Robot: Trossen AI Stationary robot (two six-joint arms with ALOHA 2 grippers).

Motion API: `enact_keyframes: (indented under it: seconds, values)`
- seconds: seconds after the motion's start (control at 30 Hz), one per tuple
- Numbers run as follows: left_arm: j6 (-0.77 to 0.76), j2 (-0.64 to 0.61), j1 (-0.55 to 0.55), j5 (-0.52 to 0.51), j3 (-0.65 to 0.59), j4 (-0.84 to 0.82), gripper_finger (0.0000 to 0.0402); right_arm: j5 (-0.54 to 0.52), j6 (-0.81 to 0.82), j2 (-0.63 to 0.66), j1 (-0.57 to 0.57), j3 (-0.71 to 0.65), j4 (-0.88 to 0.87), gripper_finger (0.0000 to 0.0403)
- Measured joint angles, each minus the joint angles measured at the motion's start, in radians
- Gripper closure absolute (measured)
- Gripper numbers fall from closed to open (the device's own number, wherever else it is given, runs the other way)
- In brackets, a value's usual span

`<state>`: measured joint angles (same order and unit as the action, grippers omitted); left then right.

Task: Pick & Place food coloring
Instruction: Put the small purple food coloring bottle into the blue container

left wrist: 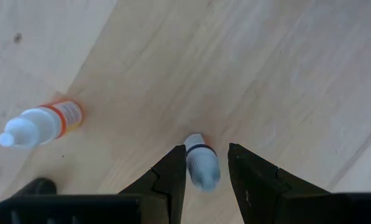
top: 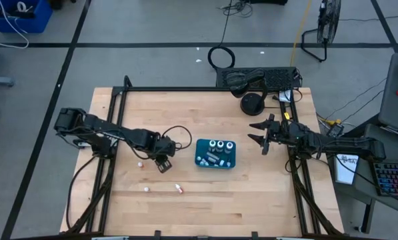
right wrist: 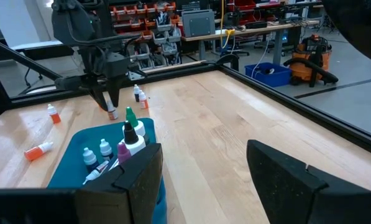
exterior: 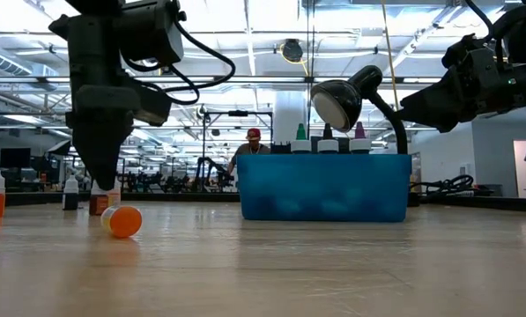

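Note:
The teal box (top: 201, 161) sits at mid-table with several small food coloring bottles (top: 220, 145) upright inside. Other bottles are loose on the table to its left: one upright (top: 140, 164), one upright nearer (top: 146, 189), and an orange one lying on its side (top: 179, 189). My left gripper (top: 164, 164) points straight down just left of the box. It is open, and its fingers straddle a tiny white-capped bottle (left wrist: 202, 165) that stands on the table. My right gripper (top: 260, 135) hovers open to the right of the box, touching nothing. My left gripper's fingers (left wrist: 173, 177) come from above, one on each side of the bottle's white cap (left wrist: 196, 147). The bottle still stands on the table (exterior: 100, 204). I cannot tell whether either finger touches it.
A black desk lamp (top: 252, 103) and a wide black keyboard-like panel sit at the table's far edge. Two more upright bottles (right wrist: 140, 96) stand beyond the left gripper. A person (exterior: 252, 150) shows in the room behind. Bare wood lies near the front edge.

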<state>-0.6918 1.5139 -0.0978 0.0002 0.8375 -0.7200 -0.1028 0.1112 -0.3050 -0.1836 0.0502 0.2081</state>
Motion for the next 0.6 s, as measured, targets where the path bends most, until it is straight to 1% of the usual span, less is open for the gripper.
enact_keyframes:
  seconds: [0.17, 0.4, 0.6]
  values:
    - [-0.003, 0.007, -0.001, 0.000, -0.001, 0.001, 0.0277, 0.000, 0.000, 0.000, 0.000, 0.000, 0.000, 0.0179]
    - [-0.030, 0.007, -0.001, -0.001, -0.067, 0.088, 0.0277, 0.000, 0.000, 0.000, 0.000, 0.000, 0.000, 0.0179]
    - [-0.045, 0.007, -0.001, -0.001, -0.086, 0.105, 0.0277, 0.000, 0.000, 0.000, 0.000, 0.000, 0.000, 0.0179]
